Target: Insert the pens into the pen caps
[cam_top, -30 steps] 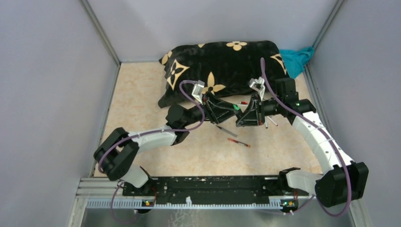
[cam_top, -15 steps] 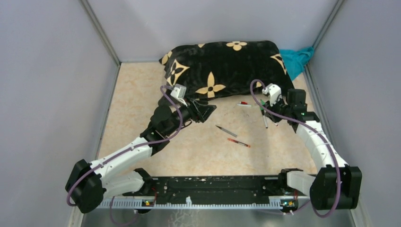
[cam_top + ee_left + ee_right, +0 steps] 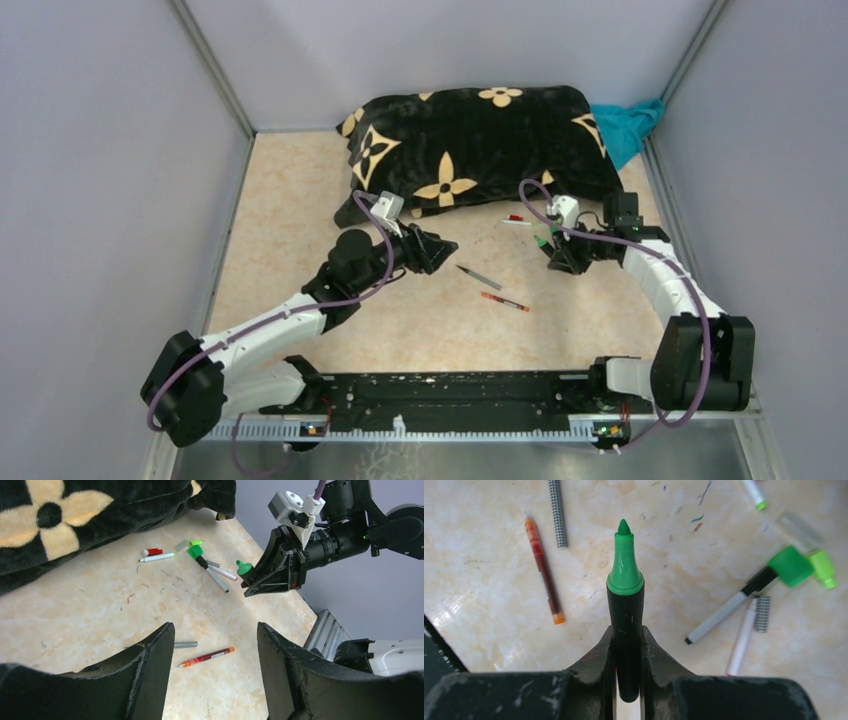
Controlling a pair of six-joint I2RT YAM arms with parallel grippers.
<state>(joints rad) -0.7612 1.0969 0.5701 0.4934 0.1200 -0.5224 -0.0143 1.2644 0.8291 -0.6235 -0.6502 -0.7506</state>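
- The right fingers (image 3: 596, 662) are closed tight on the stubby black marker (image 3: 625, 615). They pinch its smooth barrel low down, so the green collar and pointed nib (image 3: 624, 565) jut clear ahead. I judge this hold leaves the writing end free for a cap to slide over.
- The left fingers (image 3: 150, 675) stand wide apart with nothing between them, hovering over the beige marbled worktop (image 3: 300, 200). That spread looks ready to fetch a cap.
- Beyond the marker's nib, a slim red-orange pen (image 3: 543, 565) and a grey checked pen (image 3: 557, 512) lie on the worktop, near each other but apart, both uncapped.
- To the right in the right wrist view sits a chunky green cap (image 3: 791, 565), a short matt tube wider than the barrels. A black-and-white pen (image 3: 724, 617) points into it; I cannot tell whether it is seated or only touching.
- Just beside that cap are a small lime-green cap (image 3: 824, 570) and a clear cap (image 3: 796, 527), and a thin white pen (image 3: 741, 640) lies near.
- Closer to the cushion, a tiny red cap (image 3: 152, 552) rests just beside another white pen (image 3: 159, 557).
- The black plush cushion with tan flowers (image 3: 470, 140) hems the far side, soft and bulky, and small round caps could roll against it.
- Ink scribbles mark the hard, glossy worktop.
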